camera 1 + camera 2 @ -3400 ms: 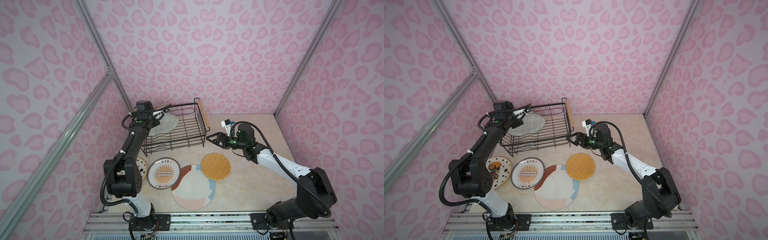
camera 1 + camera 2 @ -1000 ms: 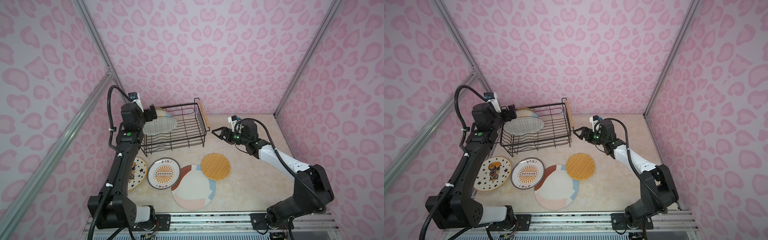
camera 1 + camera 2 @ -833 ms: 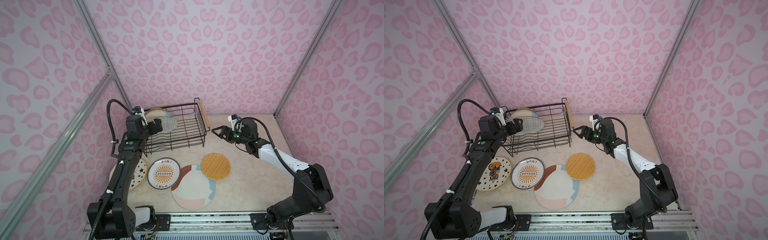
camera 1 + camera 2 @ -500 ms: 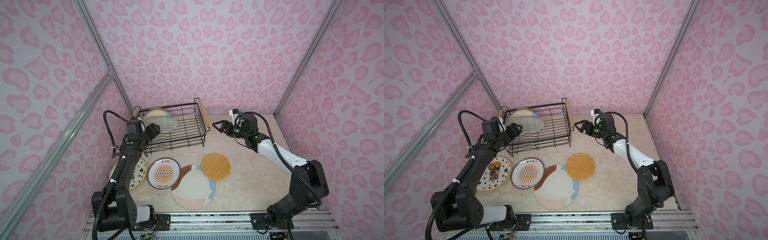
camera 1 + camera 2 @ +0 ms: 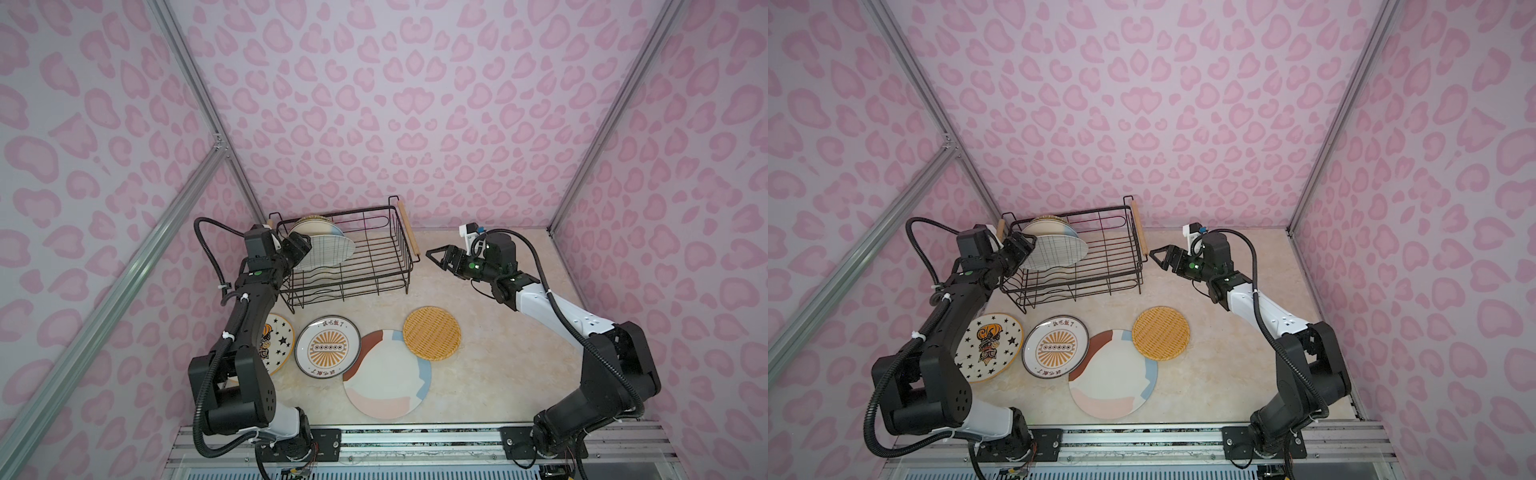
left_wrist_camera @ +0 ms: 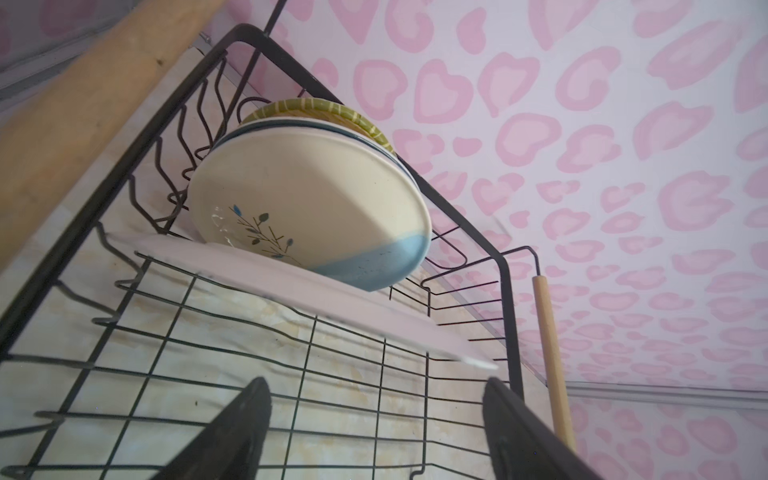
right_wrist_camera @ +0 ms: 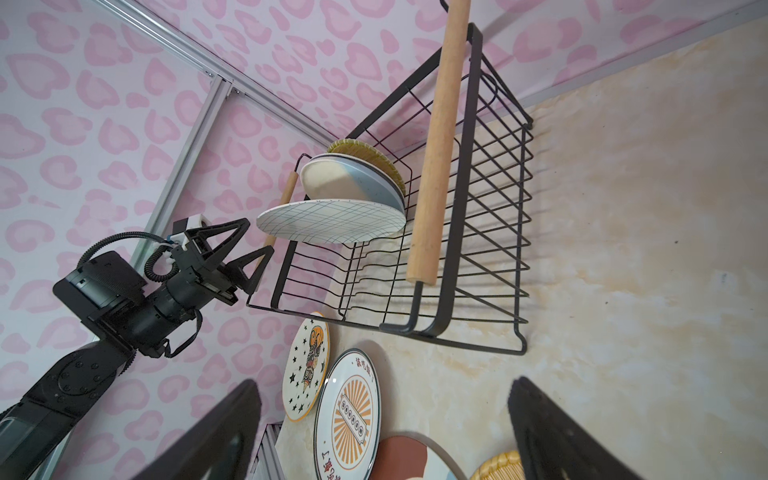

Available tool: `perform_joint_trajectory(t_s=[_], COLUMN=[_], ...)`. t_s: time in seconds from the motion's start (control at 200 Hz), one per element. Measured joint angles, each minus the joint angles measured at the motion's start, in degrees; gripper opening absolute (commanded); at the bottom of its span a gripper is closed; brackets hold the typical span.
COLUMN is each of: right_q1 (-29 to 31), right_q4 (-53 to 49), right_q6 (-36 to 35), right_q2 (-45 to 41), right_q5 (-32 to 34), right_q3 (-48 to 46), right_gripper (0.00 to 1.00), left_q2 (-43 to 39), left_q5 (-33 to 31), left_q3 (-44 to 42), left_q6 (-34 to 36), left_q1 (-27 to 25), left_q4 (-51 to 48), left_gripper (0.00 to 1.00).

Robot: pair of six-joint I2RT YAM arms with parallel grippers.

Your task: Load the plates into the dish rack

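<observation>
- Dish rack sits back left on counter.
- Yellow-green plate and blue-cream plate stand on edge at rack's left end. Grid plate tilts against them, its edge near left rim.
- Left claw wide, empty, just off grid plate's edge.
- Right claw wide, empty, above bare counter right of rack.
- Star plate, sunburst plate, pastel plate lie flat in front.
- Orange weave plate overlaps pastel rim.

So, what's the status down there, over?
Left gripper open, empty, beside the dish rack. Right gripper open, empty. Grid plate tilted in rack, not upright; four plates on table. Nothing blocking.
</observation>
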Motion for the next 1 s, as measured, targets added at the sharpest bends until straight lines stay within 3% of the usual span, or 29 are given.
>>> perform_joint_trajectory(t_s=[0.225, 0.42, 0.545, 0.675, 1.0], right_q1=[-0.1, -0.3, -0.6, -1.0, -1.7], right_q4=[2.5, 3.8, 4.3, 4.7, 5.6], right_q6=[1.8, 2.5, 3.0, 3.0, 3.7], right_q2=[0.3, 0.1, 0.1, 0.1, -0.6], right_q5=[-1.7, -2.5, -2.7, -2.9, -4.0], right_q3=[-0.9, -1.9, -2.6, -3.0, -4.4], right_gripper=[0.92, 0.92, 0.92, 0.92, 0.92], left_q2=[-1.1, 3.5, 4.8, 6.4, 9.2], left_q5=[-4.4, -3.1, -2.9, -2.9, -1.3], left_q3=[0.7, 3.8, 3.9, 4.8, 8.1], left_q6=[-5.2, -9.1, -11.8, -13.3, -17.4], left_q1=[2.1, 2.1, 2.1, 2.1, 1.8], left_q4=[-0.1, -0.8, -1.0, -1.2, -1.2], left_gripper=[0.71, 0.58, 0.57, 0.44, 0.27])
